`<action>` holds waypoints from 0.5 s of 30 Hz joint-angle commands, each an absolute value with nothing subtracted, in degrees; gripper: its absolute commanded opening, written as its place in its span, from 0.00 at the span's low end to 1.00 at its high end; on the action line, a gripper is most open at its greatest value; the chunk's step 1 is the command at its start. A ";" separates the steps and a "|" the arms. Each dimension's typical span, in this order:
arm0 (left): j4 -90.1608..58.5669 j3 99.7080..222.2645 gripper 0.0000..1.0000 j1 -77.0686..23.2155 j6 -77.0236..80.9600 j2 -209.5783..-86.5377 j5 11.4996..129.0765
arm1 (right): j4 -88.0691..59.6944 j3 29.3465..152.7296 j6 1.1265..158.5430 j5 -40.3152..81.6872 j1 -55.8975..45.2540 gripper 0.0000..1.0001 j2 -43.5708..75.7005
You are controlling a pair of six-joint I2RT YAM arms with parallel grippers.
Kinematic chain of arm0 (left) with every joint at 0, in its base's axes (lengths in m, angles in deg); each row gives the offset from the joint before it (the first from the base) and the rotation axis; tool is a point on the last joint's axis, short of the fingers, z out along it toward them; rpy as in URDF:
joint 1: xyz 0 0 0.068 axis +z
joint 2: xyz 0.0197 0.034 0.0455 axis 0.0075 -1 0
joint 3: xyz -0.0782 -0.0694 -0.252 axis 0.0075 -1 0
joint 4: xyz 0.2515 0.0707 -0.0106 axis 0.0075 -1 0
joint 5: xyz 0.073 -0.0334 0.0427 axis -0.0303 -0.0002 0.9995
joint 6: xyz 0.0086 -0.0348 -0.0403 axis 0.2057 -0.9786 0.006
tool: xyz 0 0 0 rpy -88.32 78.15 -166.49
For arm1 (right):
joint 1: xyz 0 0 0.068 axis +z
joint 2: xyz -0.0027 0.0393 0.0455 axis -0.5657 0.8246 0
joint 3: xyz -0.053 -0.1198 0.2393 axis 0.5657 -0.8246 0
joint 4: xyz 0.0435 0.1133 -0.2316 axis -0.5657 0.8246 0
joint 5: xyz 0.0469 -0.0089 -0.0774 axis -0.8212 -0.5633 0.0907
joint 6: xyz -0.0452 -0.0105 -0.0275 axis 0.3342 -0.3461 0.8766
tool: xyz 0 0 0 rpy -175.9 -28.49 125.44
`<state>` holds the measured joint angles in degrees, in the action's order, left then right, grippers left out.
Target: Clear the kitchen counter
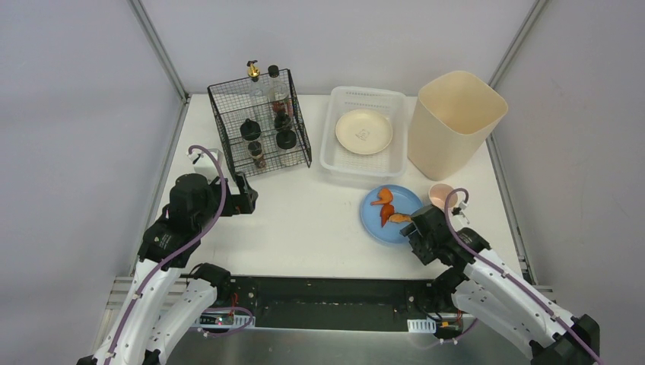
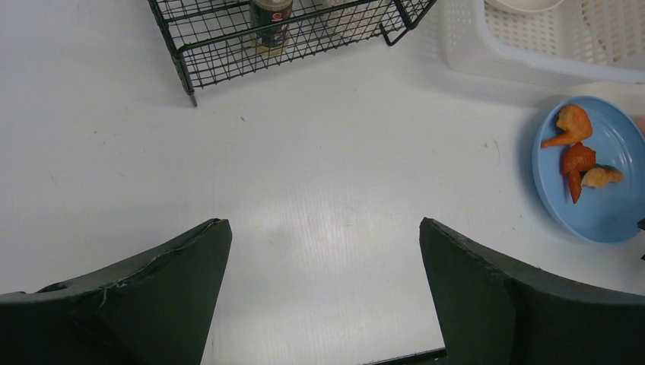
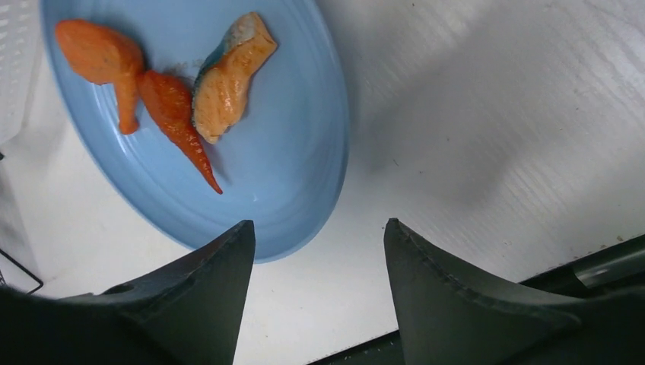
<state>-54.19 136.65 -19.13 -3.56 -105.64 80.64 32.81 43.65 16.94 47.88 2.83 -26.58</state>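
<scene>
The white kitchen counter (image 1: 312, 228) holds a blue plate (image 1: 380, 226) with three orange food scraps (image 1: 388, 207) at the front right. My right gripper (image 1: 414, 230) is open and empty, low over the plate's near right edge. In the right wrist view the gripper (image 3: 318, 222) has its left finger (image 3: 220, 274) over the plate's rim (image 3: 304, 190), and the scraps (image 3: 228, 80) lie farther in. My left gripper (image 1: 249, 199) is open and empty over bare counter, in front of the wire rack. It also shows in the left wrist view (image 2: 323, 222), with the plate (image 2: 608, 213) off to the right.
A black wire rack (image 1: 260, 122) with bottles and jars stands at the back left. A white slotted basket (image 1: 335, 156) holds a cream plate (image 1: 363, 131). A tall beige bin (image 1: 454, 122) stands at the back right, with a small pink cup (image 1: 440, 195) before it.
</scene>
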 commanded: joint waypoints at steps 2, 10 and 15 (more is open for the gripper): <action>-53.41 136.81 0.99 -18.98 -4.07 -105.43 81.50 | 25.83 40.99 12.81 46.90 3.01 0.64 -23.98; -53.41 136.94 0.99 -18.92 -3.96 -106.07 81.54 | 22.16 38.91 11.86 48.42 3.04 0.54 -20.91; -53.41 136.81 0.99 -18.90 -3.86 -106.70 81.63 | 18.92 36.94 11.40 48.90 3.03 0.46 -20.10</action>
<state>-54.19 136.65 -19.13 -3.56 -106.08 80.66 22.12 38.23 13.07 47.38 2.83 -20.96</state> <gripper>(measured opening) 0.990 0.482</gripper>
